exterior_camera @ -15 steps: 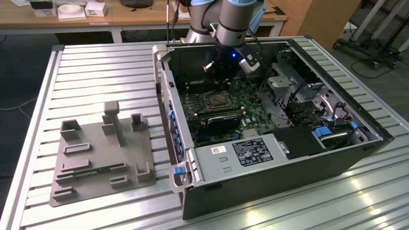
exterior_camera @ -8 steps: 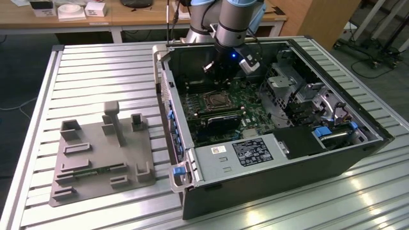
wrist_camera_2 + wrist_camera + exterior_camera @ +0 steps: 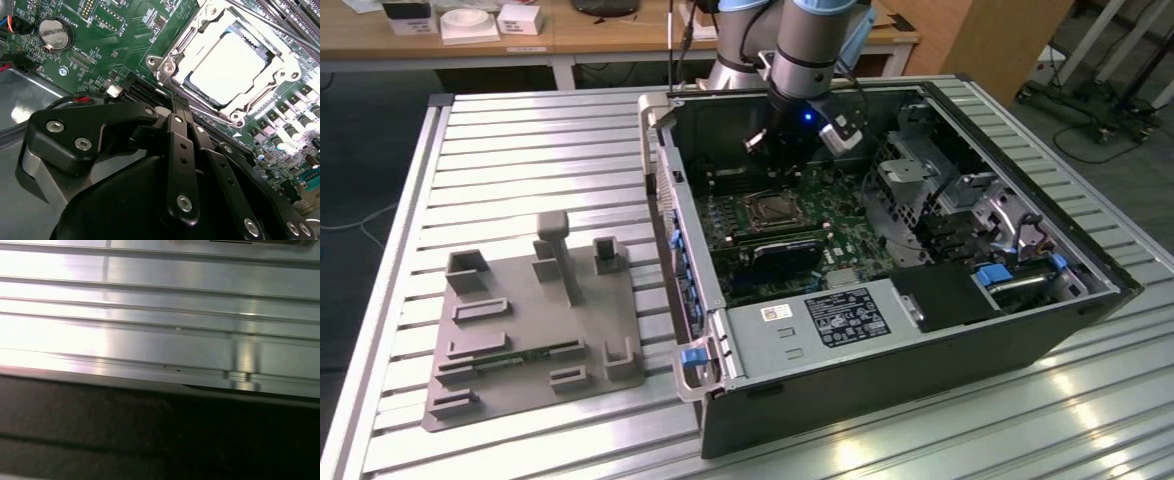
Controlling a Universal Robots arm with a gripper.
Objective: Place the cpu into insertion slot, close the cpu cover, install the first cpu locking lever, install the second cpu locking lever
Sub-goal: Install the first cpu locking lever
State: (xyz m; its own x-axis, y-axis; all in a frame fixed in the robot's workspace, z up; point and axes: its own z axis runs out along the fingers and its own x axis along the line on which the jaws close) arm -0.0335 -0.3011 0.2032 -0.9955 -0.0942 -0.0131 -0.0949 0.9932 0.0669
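With the silvery square cpu (image 3: 227, 62) seated in the metal-rimmed insertion slot (image 3: 167, 64) under the thin silvery cpu cover (image 3: 260, 95), the empty black gripper (image 3: 182, 127), fingers pressed together, hovers close above; a misaligned descent risks scraping the green motherboard (image 3: 125, 35).

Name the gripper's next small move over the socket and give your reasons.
Probably a short descent toward the edge of the cpu cover. In the second wrist view the cpu already sits in the insertion slot with the cover's frame lying around it, while the gripper hangs above the board, touching nothing.
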